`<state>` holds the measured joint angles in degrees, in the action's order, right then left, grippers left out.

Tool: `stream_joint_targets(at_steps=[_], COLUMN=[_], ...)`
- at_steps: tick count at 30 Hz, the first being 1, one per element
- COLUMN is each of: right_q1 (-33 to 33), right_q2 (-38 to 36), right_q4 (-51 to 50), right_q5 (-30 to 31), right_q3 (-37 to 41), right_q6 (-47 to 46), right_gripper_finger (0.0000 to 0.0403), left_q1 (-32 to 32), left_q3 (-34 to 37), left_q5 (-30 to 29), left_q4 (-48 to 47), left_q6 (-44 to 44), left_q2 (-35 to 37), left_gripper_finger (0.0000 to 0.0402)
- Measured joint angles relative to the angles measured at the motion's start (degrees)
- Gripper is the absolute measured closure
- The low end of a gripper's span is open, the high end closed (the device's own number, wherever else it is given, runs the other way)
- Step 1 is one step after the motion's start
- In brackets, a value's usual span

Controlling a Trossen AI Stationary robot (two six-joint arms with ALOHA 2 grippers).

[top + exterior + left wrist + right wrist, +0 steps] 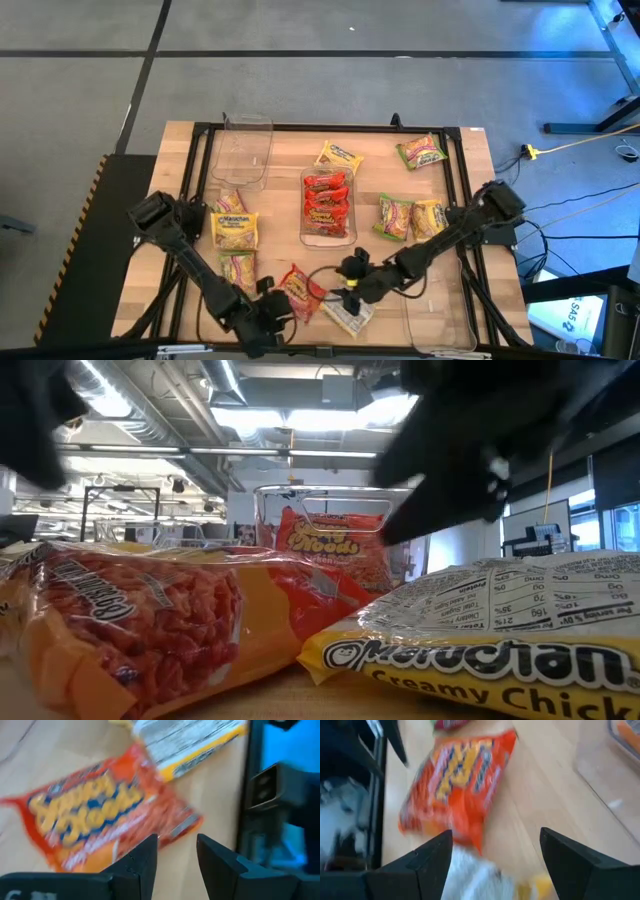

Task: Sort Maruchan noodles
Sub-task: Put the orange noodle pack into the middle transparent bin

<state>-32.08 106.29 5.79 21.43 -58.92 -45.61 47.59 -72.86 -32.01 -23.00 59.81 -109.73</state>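
centre tray [328,240] holds red packets [326,205]; far tray [243,150] and near-right tray [440,320] hold nothing. a loose red packet [301,291] lies at the near bench [180,150] edge between both pincers. left pincer [278,312] part open, empty. right pincer [352,283] part open, empty, above a yellow packet [349,314]. others lie scattered; little open room.

Front edge of the bench [180,150] is cramped: red packet [301,291] and face-down yellow packet [349,313] lie touching, hemmed by the left end effector [272,308] at 8 o'clock and the right end effector [352,278] at 1. Bare wood opens toward 3 o'clock, up to the clear tray [437,315].
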Motion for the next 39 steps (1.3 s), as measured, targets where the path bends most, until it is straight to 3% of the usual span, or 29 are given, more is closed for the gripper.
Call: stream_joint_targets(at_steps=[8,19,39], right_q1=[3.6,4.42,4.85], right_q2=[5.94,11.05,11.09], right_q4=[10.49,22.19,27.05], right_q5=[-0.4,-6.02,-8.49], right_q3=[-0.06,-0.04,-1.4], right_q6=[-2.04,-2.18,-4.96], right_gripper_finger=[0.0129,0.0129,0.0129], left_q1=[1.9,1.45,1.4], left_q3=[0.83,0.74,0.79], left_q5=[-2.21,-4.13,-6.27], left_q4=[1.5,2.31,2.97], left_q6=[1.34,1.05,-0.41], left_q2=[-7.07,-8.83,-8.98], left_gripper_finger=[0.0271,0.0271,0.0271])
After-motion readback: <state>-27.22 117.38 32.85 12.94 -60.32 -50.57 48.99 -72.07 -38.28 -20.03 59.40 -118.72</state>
